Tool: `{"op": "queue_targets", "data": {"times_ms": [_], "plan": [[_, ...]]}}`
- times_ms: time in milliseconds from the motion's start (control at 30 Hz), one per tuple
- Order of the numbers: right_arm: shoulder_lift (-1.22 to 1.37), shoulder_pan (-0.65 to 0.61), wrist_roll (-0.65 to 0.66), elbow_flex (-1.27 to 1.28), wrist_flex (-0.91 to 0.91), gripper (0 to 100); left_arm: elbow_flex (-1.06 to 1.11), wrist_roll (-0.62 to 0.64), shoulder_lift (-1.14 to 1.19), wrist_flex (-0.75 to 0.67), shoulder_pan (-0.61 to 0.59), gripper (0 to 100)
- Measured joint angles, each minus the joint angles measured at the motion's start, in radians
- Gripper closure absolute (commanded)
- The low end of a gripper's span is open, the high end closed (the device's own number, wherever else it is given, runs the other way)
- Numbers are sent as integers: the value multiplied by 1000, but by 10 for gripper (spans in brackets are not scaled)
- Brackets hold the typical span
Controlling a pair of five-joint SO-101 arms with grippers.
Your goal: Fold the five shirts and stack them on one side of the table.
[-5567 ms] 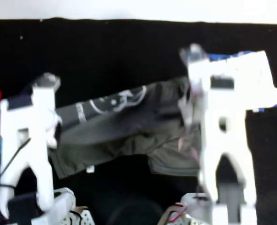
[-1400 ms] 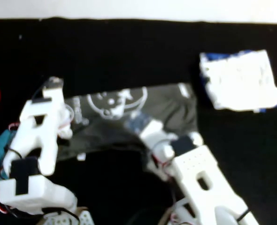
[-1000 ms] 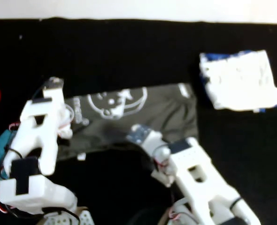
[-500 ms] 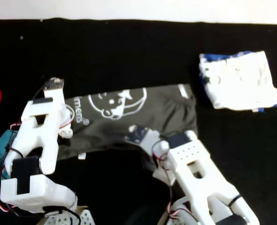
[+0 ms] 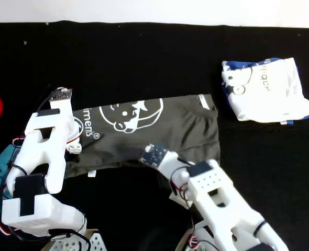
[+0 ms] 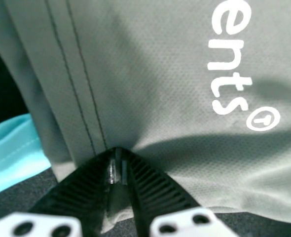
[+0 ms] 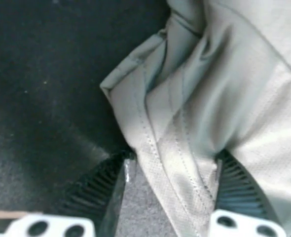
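Pinching grey shirt [image 6: 160, 74], left claw [image 6: 117, 169] is clamped; right claw [image 7: 172, 162] gapes (astride it).

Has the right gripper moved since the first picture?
Yes: the right gripper moved away from the white shirt, to the near edge of the grey shirt.

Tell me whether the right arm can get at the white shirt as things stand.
Likely yes. The right end effector sits open astride the grey shirt's near edge, and bare table lies between it and the white shirt. Whether its reach stretches that far is unsure.
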Motion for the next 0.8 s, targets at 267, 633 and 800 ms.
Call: {"op": "queue_targets", "data": {"times_ms": [267, 633, 800], "plan": [[-2, 6, -2, 2, -32, 980, 0, 0, 0, 0, 0, 990], [8, 180, 2, -230, 110, 992, 0, 0, 0, 0, 0, 990], [72, 207, 2, -508, 173, 992, 0, 0, 0, 0, 0, 990]]}}
